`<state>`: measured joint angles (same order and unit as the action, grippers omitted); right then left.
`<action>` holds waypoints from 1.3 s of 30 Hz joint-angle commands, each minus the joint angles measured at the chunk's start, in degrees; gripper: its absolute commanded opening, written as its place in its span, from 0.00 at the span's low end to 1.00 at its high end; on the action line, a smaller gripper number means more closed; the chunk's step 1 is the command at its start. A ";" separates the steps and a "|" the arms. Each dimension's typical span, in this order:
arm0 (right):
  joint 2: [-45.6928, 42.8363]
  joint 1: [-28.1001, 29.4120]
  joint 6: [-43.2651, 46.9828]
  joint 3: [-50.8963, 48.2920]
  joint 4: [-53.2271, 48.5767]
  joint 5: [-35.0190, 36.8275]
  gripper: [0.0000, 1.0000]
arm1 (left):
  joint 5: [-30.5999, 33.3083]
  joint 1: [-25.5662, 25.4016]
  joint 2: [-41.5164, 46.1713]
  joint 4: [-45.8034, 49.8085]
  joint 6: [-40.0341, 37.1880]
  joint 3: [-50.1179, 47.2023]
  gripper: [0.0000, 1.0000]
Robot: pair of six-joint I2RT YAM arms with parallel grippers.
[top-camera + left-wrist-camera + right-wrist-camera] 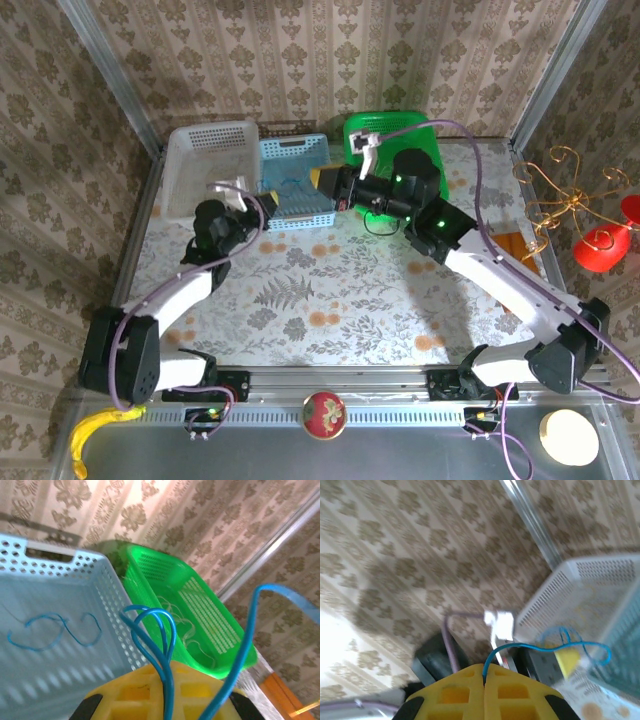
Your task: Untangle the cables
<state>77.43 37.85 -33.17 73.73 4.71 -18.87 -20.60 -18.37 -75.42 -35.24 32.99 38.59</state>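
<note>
A blue cable [288, 188] is stretched between my two grippers above the light blue basket [300, 152]. My left gripper [168, 669] is shut on a looped part of this blue cable [155, 630], and one strand curves away to the right. My right gripper [484, 670] is shut on the cable's other end [540, 649], facing the left gripper [567, 661]. From above, the left gripper [250, 200] sits at the basket's left side and the right gripper [323, 180] at its right. Another blue cable [50, 630] lies in the blue basket [30, 690]. Pale cables [187, 625] lie in the green basket [165, 562].
A white basket [210, 150] stands at the back left and the green basket [385, 125] at the back right. A gold wire stand with red ornaments [585, 220] is outside the right rail. A red ball [323, 413] rests on the front rail.
</note>
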 commanded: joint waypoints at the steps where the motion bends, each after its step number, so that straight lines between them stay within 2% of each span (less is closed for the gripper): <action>1: 1.51 -0.40 0.70 -4.76 2.20 3.70 0.21 | -3.62 2.18 -6.16 4.09 -3.97 6.77 0.00; 2: 1.82 -0.53 0.31 -6.34 2.47 3.71 0.36 | -4.23 2.82 -8.51 4.85 -4.58 9.07 0.00; 4: 1.85 -0.75 -0.44 -9.02 2.74 3.88 0.54 | -4.99 3.55 -12.66 6.41 -6.27 13.42 0.00; 8: -0.51 -1.10 -1.78 -16.51 3.72 5.41 0.69 | -5.40 4.32 -20.43 11.40 -10.43 22.12 0.00; 16: -12.09 -3.32 -4.10 -28.69 1.59 8.70 0.73 | -5.06 4.76 -32.43 18.61 -14.42 34.63 0.00; 25: -21.10 -4.88 -3.19 -31.64 -4.89 9.97 0.74 | -2.55 4.23 -40.30 27.71 -17.50 45.79 0.01; 26: -21.65 -4.89 -3.00 -31.63 -5.42 10.04 0.74 | -2.25 4.14 -41.18 30.01 -18.39 47.36 0.18; 27: -22.19 -4.89 -2.84 -31.63 -5.93 10.20 0.74 | -1.11 4.00 -41.93 32.22 -19.23 48.66 0.44; 28: -22.62 -4.88 -2.71 -31.56 -6.39 10.33 0.74 | -0.30 3.87 -42.32 34.20 -19.86 49.74 0.65; 29: -23.18 -4.91 -2.60 -31.55 -6.98 10.59 0.74 | 0.21 3.78 -42.82 36.08 -20.59 50.97 0.94; 30: -23.65 -4.89 -2.42 -31.59 -7.46 10.82 0.74 | 0.34 3.76 -43.10 38.39 -21.12 52.14 1.00; 33: -24.67 -4.97 -2.18 -31.63 -8.13 11.31 0.75 | 1.23 3.78 -42.61 43.46 -22.63 54.26 1.00; 39: -24.72 -4.97 -1.38 -31.72 -8.35 11.96 0.75 | 0.24 3.75 -36.56 44.41 -22.97 51.97 1.00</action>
<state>53.41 33.15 -35.92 42.68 -2.11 -8.91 -20.49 -14.59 -117.21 5.65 11.97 91.35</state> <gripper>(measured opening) 0.746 0.999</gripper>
